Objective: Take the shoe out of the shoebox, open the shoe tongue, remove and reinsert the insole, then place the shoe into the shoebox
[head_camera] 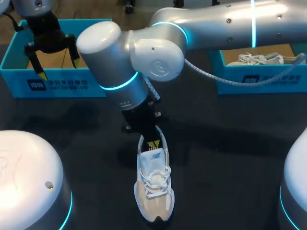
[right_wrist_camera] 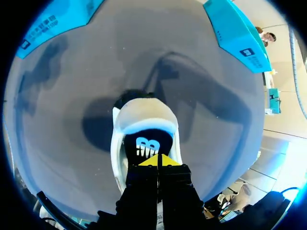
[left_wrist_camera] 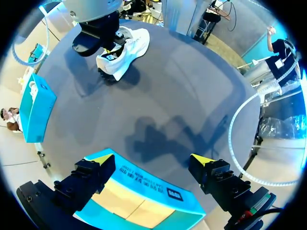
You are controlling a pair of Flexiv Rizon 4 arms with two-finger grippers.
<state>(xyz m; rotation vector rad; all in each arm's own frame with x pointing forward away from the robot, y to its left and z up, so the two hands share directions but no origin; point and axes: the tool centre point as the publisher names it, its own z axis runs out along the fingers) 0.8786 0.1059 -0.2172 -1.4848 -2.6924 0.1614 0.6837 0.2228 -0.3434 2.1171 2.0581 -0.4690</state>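
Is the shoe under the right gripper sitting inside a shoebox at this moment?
No, the shoe lies directly on the dark table, with the right gripper at its opening.

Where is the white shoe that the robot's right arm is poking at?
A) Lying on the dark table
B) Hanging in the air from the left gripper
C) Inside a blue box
A: the white shoe lies sole-down on the dark table, with the right gripper at its opening.
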